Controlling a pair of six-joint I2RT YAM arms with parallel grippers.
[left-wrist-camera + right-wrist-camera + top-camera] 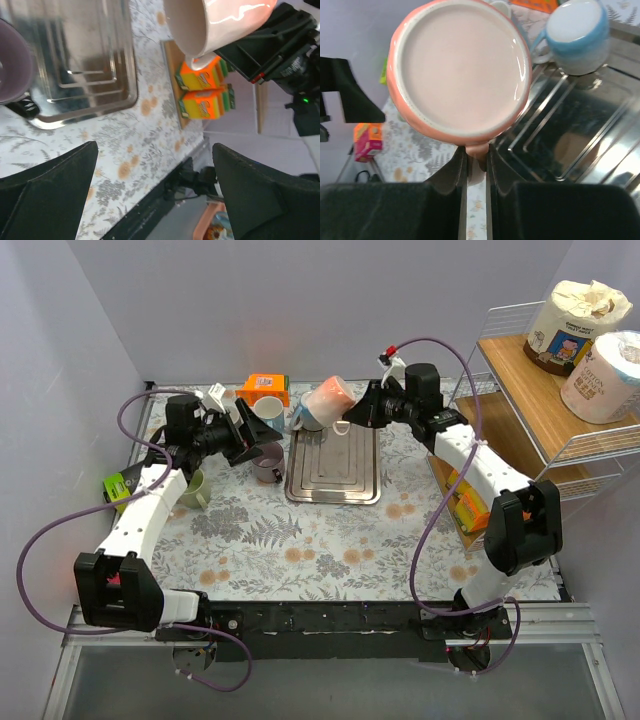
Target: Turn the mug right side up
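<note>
Currently pink mug (328, 400) aloft and tilted over far end of metal tray (333, 490), right gripper (476, 156) pinching its handle (478, 148) so a wrist roll can likely bring the mouth up; left gripper (155, 150) spread wide, moving near purple mug (268, 464).

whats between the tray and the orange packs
Only bare floral tablecloth, from the tray up to the wooden board that the orange packs sit on. The left wrist view shows that stretch plainly.
</note>
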